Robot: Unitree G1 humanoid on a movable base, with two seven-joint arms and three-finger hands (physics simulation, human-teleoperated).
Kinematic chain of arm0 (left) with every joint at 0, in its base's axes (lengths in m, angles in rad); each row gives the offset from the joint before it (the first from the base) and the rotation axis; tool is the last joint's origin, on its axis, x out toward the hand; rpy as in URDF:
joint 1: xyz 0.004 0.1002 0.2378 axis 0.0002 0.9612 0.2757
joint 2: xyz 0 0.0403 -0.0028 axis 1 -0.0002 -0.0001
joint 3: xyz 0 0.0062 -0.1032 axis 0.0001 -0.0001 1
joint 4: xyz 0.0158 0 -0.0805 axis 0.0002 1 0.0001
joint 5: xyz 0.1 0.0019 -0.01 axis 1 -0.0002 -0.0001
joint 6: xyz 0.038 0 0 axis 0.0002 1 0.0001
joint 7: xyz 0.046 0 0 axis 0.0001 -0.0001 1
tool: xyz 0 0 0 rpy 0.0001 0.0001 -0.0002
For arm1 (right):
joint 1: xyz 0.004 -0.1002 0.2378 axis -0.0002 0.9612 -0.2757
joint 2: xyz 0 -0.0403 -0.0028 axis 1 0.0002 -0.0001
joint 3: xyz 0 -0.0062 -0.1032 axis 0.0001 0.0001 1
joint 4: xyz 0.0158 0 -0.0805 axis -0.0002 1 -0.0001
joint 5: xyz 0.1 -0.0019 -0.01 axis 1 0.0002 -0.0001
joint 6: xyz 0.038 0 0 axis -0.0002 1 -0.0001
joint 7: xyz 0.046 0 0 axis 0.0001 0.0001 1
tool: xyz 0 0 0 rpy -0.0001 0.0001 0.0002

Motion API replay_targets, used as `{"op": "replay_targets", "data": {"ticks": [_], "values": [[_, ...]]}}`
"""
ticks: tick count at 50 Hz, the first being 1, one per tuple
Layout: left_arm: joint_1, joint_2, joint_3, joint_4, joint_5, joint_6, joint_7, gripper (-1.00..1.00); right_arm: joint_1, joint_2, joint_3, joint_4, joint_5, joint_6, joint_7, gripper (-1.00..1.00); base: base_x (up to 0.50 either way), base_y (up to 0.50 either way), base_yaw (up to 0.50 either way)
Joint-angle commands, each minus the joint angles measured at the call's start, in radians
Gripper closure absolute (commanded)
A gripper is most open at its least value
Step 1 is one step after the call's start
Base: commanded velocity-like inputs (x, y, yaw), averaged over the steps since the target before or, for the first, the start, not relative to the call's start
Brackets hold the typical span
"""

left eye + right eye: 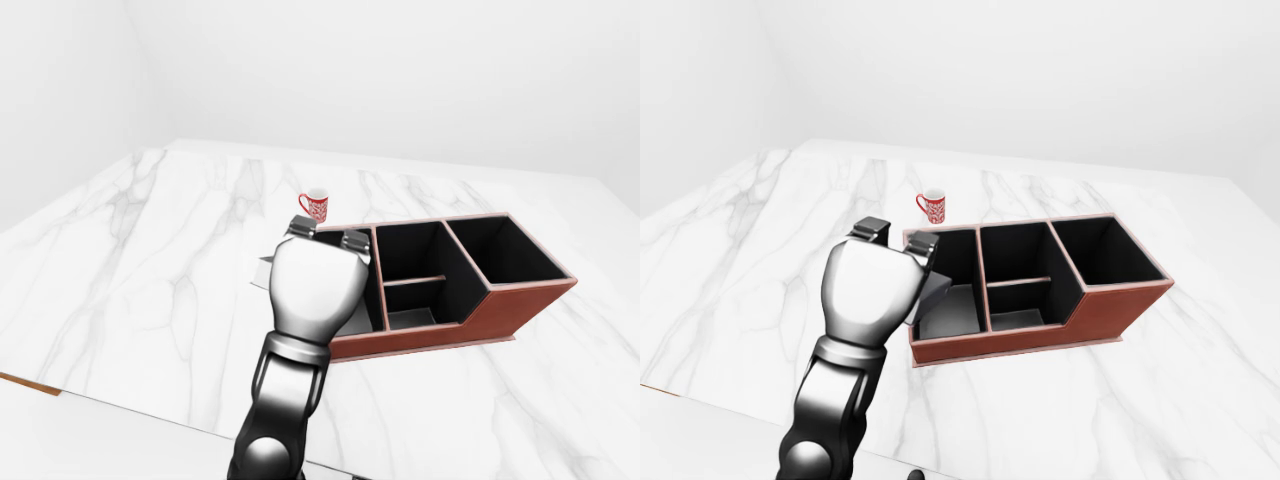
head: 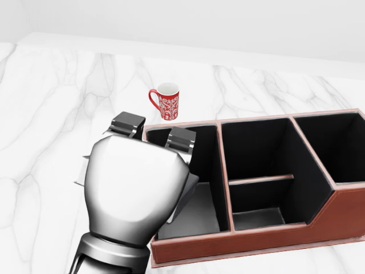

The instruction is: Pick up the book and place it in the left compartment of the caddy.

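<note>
My left hand (image 2: 153,136) is shut on the grey book (image 1: 934,287), which sticks out to the right of the palm. The chrome back of the hand hides most of the book. Hand and book hang over the left rim of the red-brown caddy (image 2: 256,242), with the book's free end tilted into the black left compartment (image 2: 199,149). Whether the book touches the compartment floor cannot be seen. My right hand does not show in any view.
A red-and-white patterned mug (image 2: 166,101) stands on the marble counter (image 2: 51,114) just above the caddy's left corner. The caddy has a split middle compartment (image 2: 256,171) and a right compartment (image 2: 336,145). The counter's near edge runs along the bottom left of the left-eye view.
</note>
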Motion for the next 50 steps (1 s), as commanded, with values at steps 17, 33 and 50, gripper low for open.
{"op": "replay_targets", "data": {"ticks": [17,33,50], "values": [[-0.006,0.001,-0.06,0.048,0.023,0.028,0.051,1.0,0.018,-0.017,0.0,0.009,0.02,0.0,-0.01,-1.0,0.0,0.0,0.0],[-0.006,0.001,-0.061,0.048,0.023,0.028,0.051,1.0,0.017,-0.018,0.0,0.009,0.02,0.0,-0.01,-1.0,0.0,0.0,0.0],[-0.07,0.012,-0.103,0.134,0.023,0.092,0.04,1.0,0.02,-0.02,0.0,0.01,0.026,0.0,-0.013,-1.0,0.0,0.0,0.0]]}}
